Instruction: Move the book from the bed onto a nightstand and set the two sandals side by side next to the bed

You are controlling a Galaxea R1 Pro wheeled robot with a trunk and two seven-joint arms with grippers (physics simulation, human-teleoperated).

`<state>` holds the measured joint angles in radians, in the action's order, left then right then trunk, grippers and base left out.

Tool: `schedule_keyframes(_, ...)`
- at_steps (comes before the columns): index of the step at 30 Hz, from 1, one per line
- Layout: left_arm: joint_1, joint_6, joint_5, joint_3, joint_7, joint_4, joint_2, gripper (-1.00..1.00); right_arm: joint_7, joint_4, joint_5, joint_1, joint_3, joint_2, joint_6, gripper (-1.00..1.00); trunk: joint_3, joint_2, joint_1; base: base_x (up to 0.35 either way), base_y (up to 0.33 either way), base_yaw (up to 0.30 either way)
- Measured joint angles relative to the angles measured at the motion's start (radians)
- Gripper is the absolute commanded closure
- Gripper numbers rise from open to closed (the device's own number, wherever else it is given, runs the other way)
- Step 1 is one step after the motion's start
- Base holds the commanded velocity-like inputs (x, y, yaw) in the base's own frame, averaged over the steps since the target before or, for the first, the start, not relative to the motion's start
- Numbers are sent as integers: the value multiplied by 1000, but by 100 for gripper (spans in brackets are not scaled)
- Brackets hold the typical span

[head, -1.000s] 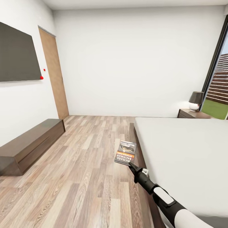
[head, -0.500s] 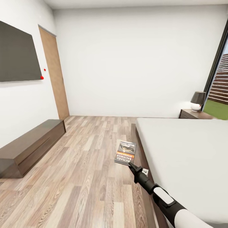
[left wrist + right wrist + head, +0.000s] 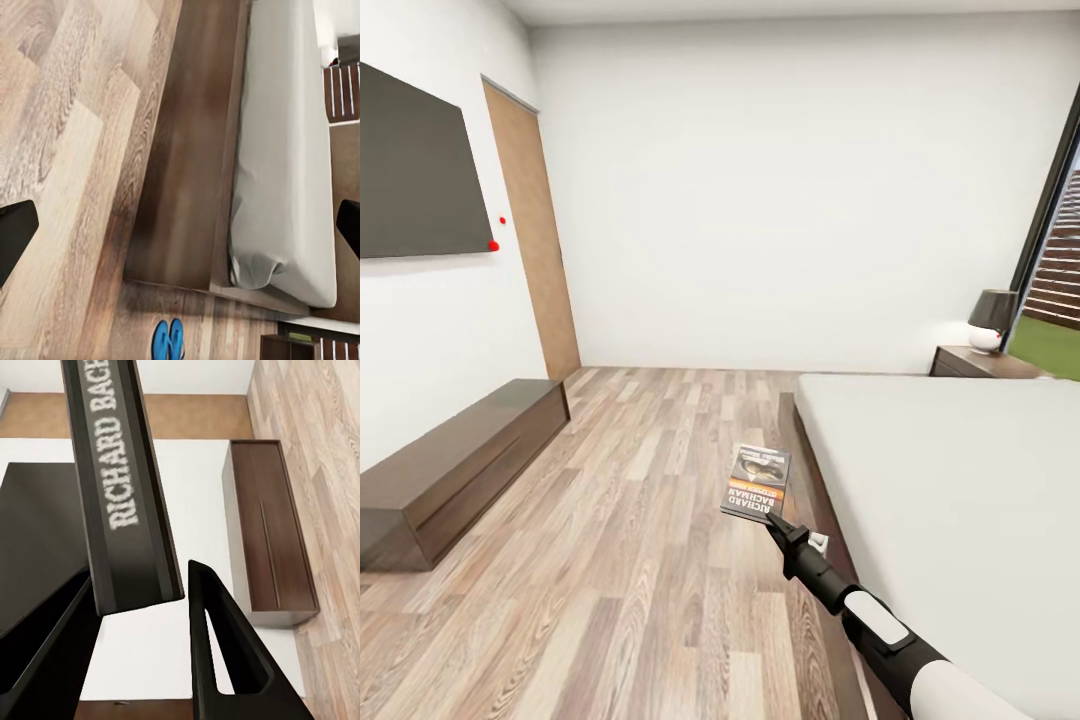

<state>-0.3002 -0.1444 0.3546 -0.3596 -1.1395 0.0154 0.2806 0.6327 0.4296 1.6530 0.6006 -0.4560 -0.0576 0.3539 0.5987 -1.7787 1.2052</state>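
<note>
At the far left of the head view a flat dark screen (image 3: 410, 170) hangs on the white wall, with a long low dark-wood cabinet (image 3: 450, 465) below it and a plain brown door (image 3: 535, 230) further back. The floor (image 3: 630, 560) is light-brown planks with visible grain. At centre, the book (image 3: 757, 483), thin with a dark cover and white and orange lettering, is held up over the floor just beside the bed, off the mattress. The right gripper (image 3: 778, 527) is clamped on its lower edge, on a black-and-white arm rising from the lower right. To the right lies the bed (image 3: 960, 480), a smooth light-grey mattress on a dark wood frame, and behind it in the upper right a nightstand (image 3: 975, 362) with a black-shaded lamp (image 3: 993, 318).

The right wrist view adds the book's spine (image 3: 120, 472) with white lettering, pinched between two black fingers (image 3: 217, 660).

The left wrist view looks down on the bed frame (image 3: 187, 172) and mattress corner, and shows the two sandals (image 3: 168, 341), bright blue and side by side on the floor at the lower centre. The left gripper's black fingertips (image 3: 13, 232) stand wide apart at the frame's edges, holding nothing.
</note>
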Motion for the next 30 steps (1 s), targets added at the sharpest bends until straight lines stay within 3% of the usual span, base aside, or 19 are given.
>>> schedule_keyframes(30, 0, 0, 0, 0, 0, 0, 0, -100, 0, -1, 3, 0, 1, -1, -1, 100, 0, 0, 0, 110, 79, 0)
